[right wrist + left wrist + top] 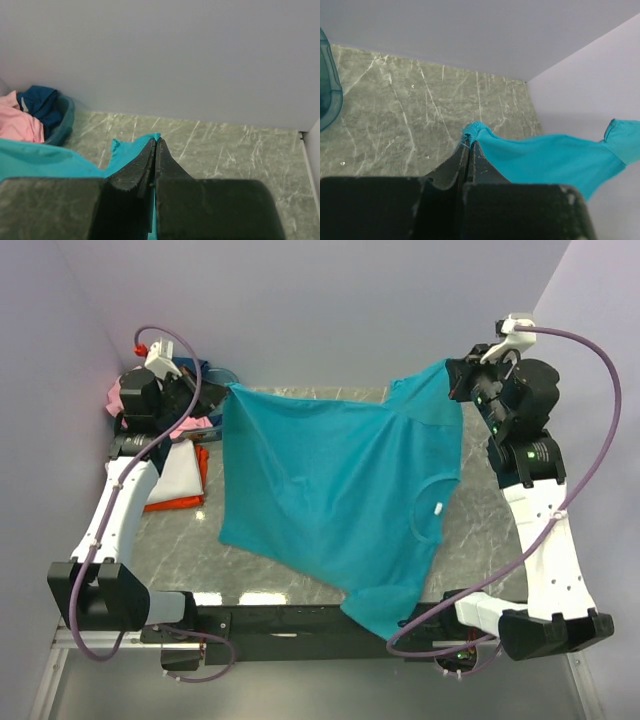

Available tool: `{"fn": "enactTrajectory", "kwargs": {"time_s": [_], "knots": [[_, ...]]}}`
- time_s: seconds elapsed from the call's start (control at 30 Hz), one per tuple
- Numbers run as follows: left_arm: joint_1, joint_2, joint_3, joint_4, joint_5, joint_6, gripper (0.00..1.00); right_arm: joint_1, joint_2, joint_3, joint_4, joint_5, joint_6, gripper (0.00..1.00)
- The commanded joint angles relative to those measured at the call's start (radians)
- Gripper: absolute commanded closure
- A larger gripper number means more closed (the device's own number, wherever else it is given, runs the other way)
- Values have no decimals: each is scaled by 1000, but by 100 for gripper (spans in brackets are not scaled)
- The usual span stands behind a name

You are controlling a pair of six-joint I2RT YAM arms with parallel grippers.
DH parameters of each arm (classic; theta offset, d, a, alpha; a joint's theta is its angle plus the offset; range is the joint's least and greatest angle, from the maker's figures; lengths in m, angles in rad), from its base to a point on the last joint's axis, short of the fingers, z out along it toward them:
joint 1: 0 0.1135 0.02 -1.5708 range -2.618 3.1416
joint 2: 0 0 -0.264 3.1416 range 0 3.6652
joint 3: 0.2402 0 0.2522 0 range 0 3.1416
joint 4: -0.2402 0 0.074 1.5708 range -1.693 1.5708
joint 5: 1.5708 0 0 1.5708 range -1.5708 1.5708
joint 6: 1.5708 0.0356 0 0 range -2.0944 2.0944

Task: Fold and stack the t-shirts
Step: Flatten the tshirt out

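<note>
Above the far edge of the desk [482, 532], the teal shirt [330, 490] hangs spread between both arms. The left tool [468, 142] is pinched tight on one corner of it, and the right tool [156, 142] is clamped on the cloth by the far sleeve. From there the shirt slopes down onto the desk, collar toward the right, and its near sleeve droops over the front edge. At far left a pink shirt [17, 125] and a navy shirt [42, 100] lie in the basket [65, 122]. Just nearer, a white shirt [178, 470] lies on an orange shirt [178, 505].
</note>
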Motion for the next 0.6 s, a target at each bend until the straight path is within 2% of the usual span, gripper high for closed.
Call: {"fn": "enactTrajectory", "kwargs": {"time_s": [0.0, 0.13, 0.4, 0.57], "knots": [[1, -62, 60, 50, -29, -29, 100, -7, -89, 71, 55, -15, 1, 100], [1, -105, 85, 14, -66, -39, 100, -7, -127, 102, 47, -12, -4, 100], [1, -330, 16, 62, -199, -105, 100, -7, -256, 128, 111, -101, -44, 100], [3, -438, 34, 78, -253, -108, 100, -7, -299, 170, 130, -111, -55, 100]]}}
